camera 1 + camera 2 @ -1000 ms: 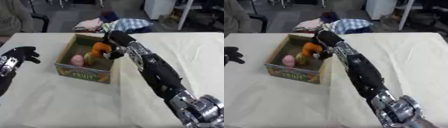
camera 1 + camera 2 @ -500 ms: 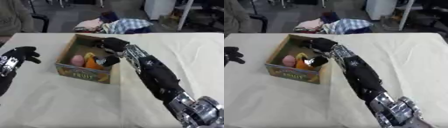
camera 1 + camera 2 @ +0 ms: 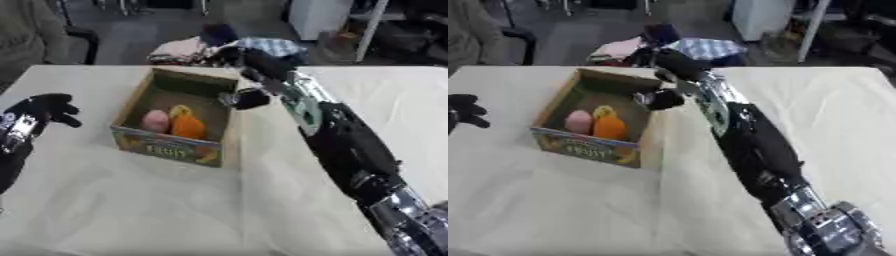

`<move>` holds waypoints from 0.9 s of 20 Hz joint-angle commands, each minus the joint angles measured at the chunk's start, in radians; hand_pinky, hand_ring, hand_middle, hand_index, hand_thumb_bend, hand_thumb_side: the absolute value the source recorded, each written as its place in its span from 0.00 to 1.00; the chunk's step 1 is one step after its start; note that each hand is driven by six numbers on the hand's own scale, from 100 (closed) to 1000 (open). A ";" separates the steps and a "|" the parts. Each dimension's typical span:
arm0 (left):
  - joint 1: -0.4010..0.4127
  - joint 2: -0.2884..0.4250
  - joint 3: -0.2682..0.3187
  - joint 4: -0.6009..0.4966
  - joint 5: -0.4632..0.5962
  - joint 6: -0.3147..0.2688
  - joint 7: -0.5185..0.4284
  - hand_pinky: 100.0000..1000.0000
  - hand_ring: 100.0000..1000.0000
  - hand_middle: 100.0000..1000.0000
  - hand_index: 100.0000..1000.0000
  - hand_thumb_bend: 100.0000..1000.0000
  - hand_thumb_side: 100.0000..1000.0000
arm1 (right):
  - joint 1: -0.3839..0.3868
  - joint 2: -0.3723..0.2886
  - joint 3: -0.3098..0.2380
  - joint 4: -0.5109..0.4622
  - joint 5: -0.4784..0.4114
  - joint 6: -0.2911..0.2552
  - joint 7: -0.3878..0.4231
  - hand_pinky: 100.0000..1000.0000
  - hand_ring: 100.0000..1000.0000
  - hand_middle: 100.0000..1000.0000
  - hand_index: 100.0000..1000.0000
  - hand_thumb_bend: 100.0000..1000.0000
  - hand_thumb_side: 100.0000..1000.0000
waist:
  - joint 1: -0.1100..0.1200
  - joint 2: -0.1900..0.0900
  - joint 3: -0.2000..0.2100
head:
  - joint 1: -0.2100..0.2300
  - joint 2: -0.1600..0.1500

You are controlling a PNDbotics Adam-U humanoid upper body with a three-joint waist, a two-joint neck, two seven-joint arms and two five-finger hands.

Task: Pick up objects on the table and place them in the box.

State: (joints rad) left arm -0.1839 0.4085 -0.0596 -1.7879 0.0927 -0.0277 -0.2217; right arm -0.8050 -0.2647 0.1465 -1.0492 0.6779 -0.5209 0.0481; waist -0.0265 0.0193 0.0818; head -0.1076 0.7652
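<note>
left hand [image 3: 39, 112] sits well left of the box [image 3: 175, 150], fingers extended, holding nothing, idle

box stands on the desk [image 3: 131, 210], open top, printed front panel. inside, toward the front: a pink round object [image 3: 156, 120] on the left and an orange object [image 3: 186, 128] touching it on its right, with a bit of yellow [image 3: 179, 109] showing just behind the orange one. can't tell what the yellow bit belongs to

right hand [image 3: 248, 99] hangs at the box's right wall, near its far corner, arm stretched in from the lower right. it looks emptied, nothing visible in it, but whether the fingers are straight or curled I can't tell from either view

progress, as a judgement: at least two objects are in the box, so the placing part looks done for those. no loose objects visible on the desk around the box in either view, left, front or right of it. if anything remains it's out of frame or hidden behind the arm. likely next is pulling the right hand clear of the box wall without nudging it
</note>
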 commanded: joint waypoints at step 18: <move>0.042 0.007 0.040 0.012 0.054 -0.072 0.045 0.99 0.57 0.59 0.78 0.13 0.85 | 0.453 -0.147 -0.213 -0.452 -0.616 0.290 -0.045 0.61 0.64 0.65 0.82 0.00 0.72 | 0.004 0.020 -0.032 | 0.016 0.005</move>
State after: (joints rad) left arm -0.1338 0.4066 -0.0319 -1.7682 0.1399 -0.0933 -0.1759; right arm -0.3422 -0.4010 -0.0489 -1.4712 0.0755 -0.2405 0.0094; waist -0.0249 0.0455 0.0498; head -0.0890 0.7652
